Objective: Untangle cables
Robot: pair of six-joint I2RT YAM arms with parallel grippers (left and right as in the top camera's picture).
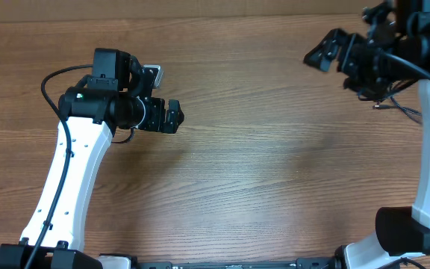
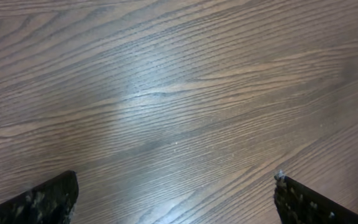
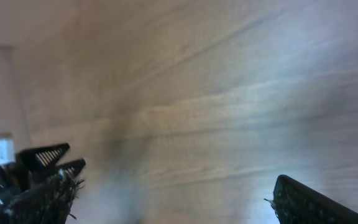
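Wood table (image 1: 260,179); left hand (image 1: 175,116) angled inward, right hand (image 1: 321,52) far corner, both spread apart

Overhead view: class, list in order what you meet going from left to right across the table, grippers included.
left gripper → bare wooden table → right gripper → thin black cables

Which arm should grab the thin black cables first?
Probably the right. The cables lie at the far right of the table, just behind the right gripper, which is open and empty. The left gripper, also open, hovers far across from them.
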